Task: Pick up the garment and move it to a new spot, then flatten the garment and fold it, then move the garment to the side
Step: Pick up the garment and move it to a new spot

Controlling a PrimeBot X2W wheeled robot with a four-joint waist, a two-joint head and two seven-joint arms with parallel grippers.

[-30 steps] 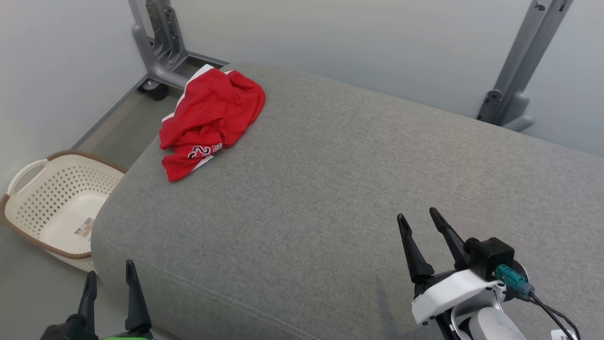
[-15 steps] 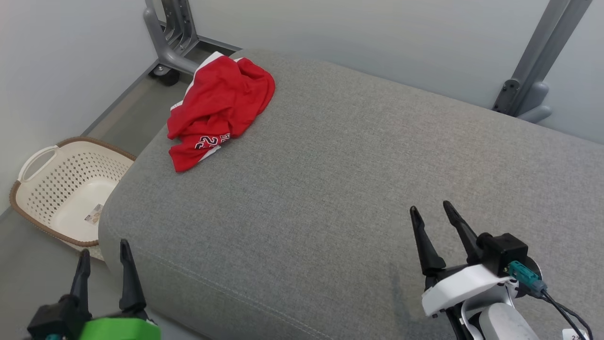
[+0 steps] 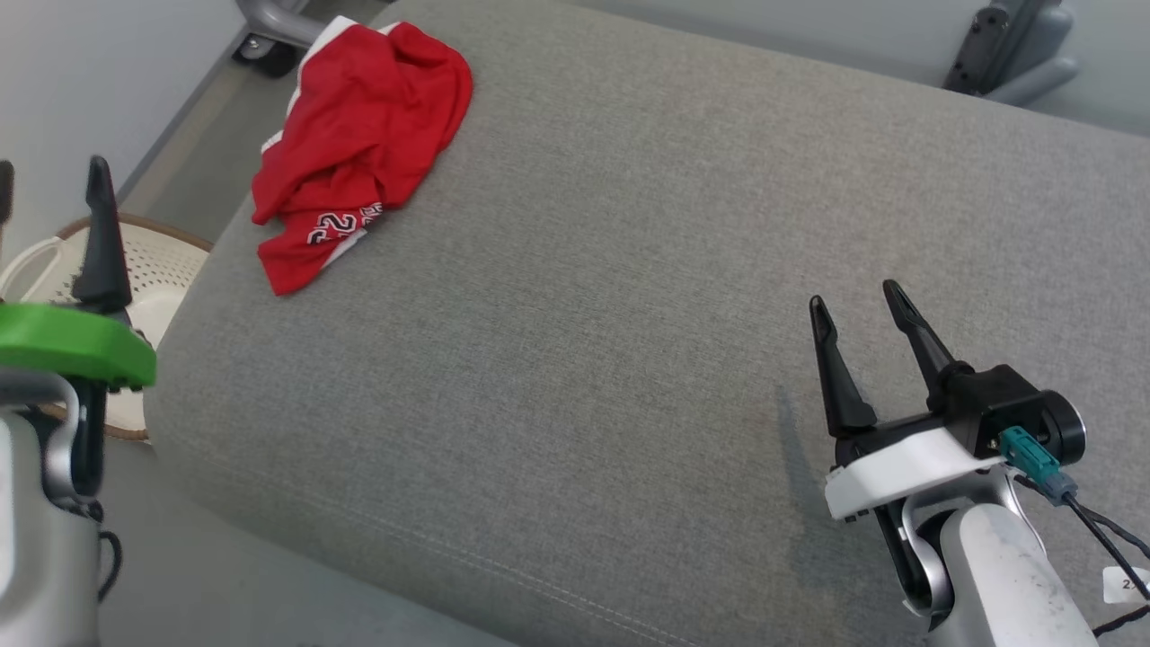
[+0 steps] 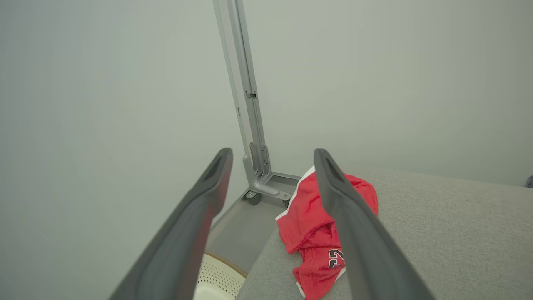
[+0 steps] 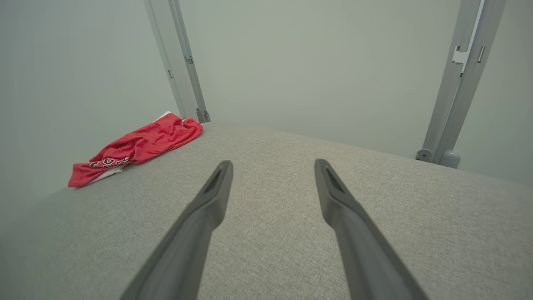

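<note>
Grey cushion point(image 3: 629, 314), garment point(image 3: 359, 135) well beyond left gripper point(image 4: 272, 156)

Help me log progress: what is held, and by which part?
Nothing: left gripper and right gripper are open, empty; the red garment lies apart from both.

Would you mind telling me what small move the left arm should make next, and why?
Probably reach the left gripper forward toward the red garment, crumpled at the grey cushion's far left corner. Both grippers are open and empty; the right gripper hovers much farther away.
</note>
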